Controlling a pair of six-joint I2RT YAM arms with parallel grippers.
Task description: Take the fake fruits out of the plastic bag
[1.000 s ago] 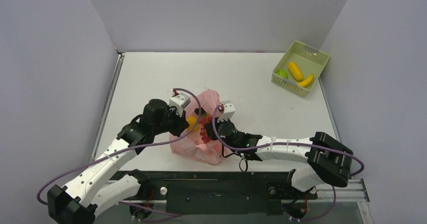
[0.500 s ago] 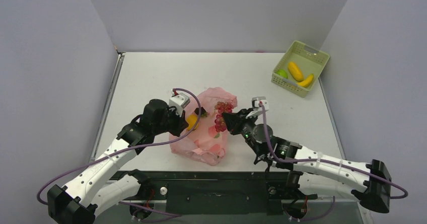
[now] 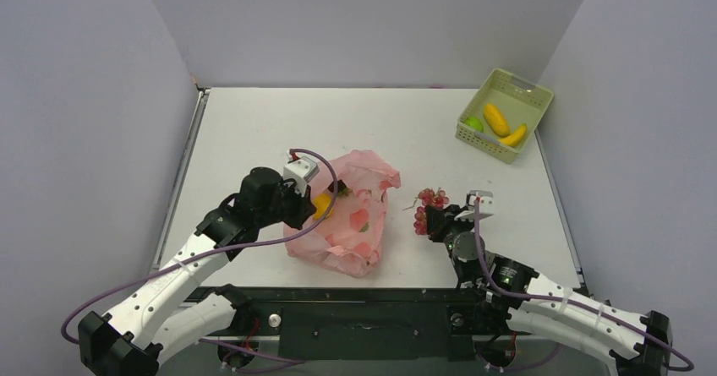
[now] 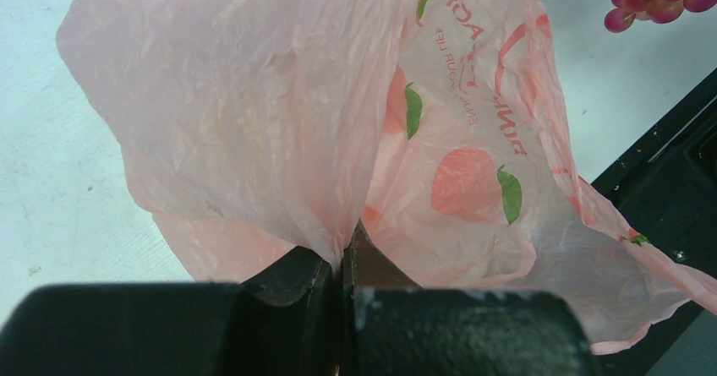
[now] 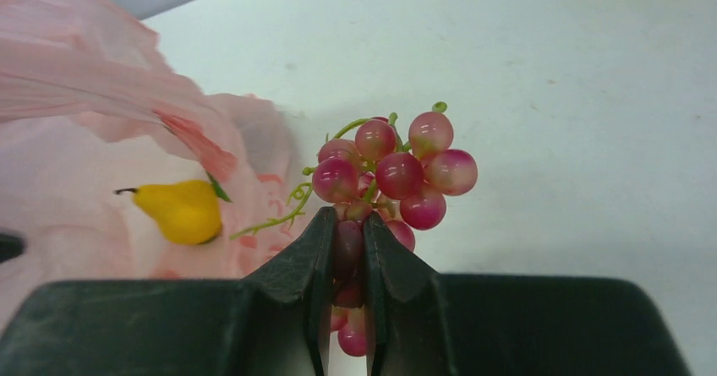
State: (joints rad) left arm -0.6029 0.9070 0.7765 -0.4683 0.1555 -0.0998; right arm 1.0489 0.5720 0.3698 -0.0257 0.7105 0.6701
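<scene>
Our right tool (image 5: 348, 224) pinches the grape bunch (image 5: 397, 173) by only a few berries, just right of the plastic bag (image 4: 254, 122) whose fold our left tool (image 4: 342, 262) clamps, so we risk the bunch slipping onto the desk (image 3: 254, 131).

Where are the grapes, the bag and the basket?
grapes (image 5: 397, 173): right wrist view, middle of the bunch.
bag (image 3: 355, 224): top external view, its middle panel.
basket (image 3: 484, 142): top external view, its near wall.
</scene>
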